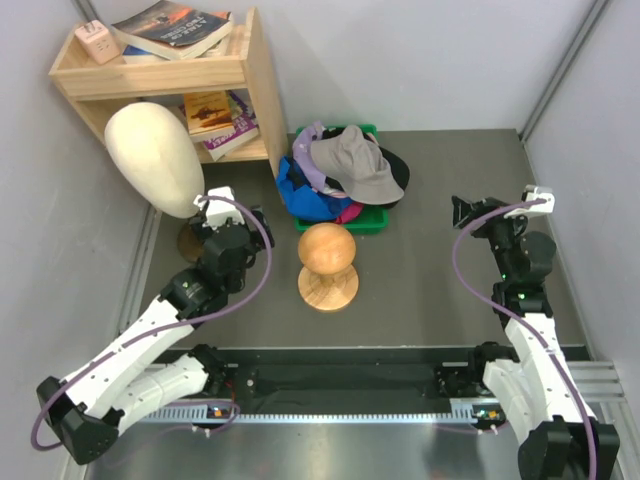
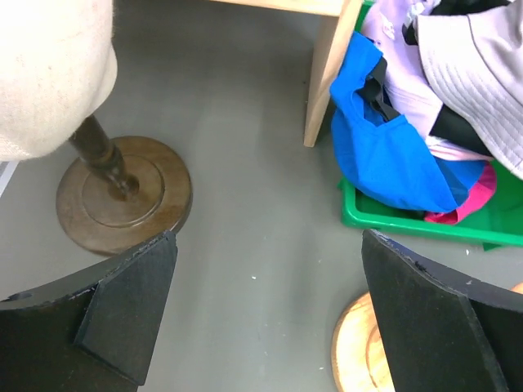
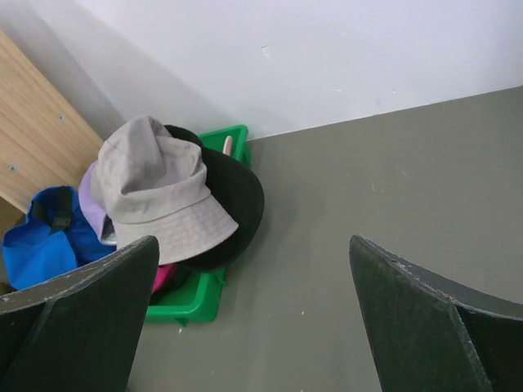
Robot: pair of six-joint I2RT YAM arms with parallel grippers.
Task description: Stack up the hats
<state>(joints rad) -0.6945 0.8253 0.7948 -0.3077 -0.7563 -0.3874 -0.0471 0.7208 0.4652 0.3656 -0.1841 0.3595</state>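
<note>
The hats [image 1: 343, 178] lie in a loose heap in a green bin [image 1: 377, 222] at the back middle of the surface [image 1: 430, 290], just right of a wooden shelf [image 1: 262, 90]. A grey hat [image 3: 159, 196] with a round brim sits on top, partly covering a black hat [image 3: 241, 200] that hangs over the bin's right edge. A blue hat [image 2: 384, 151] spills over the left side, touching the surface near the shelf's foot. A lavender hat [image 1: 308, 152] shows beneath the grey one, and a pink hat [image 2: 470, 200] peeks out low at the front. A bare wooden stand [image 1: 327, 262] with a ball top sits just in front of the bin. A pale head form [image 1: 152, 158] on a dark round base is at the left. The left hand [image 2: 268, 269] hovers between that base and the bin, jaws wide apart and gripping nothing. The right hand [image 3: 253, 269] hangs over bare surface well right of the bin, also spread wide and empty.
</note>
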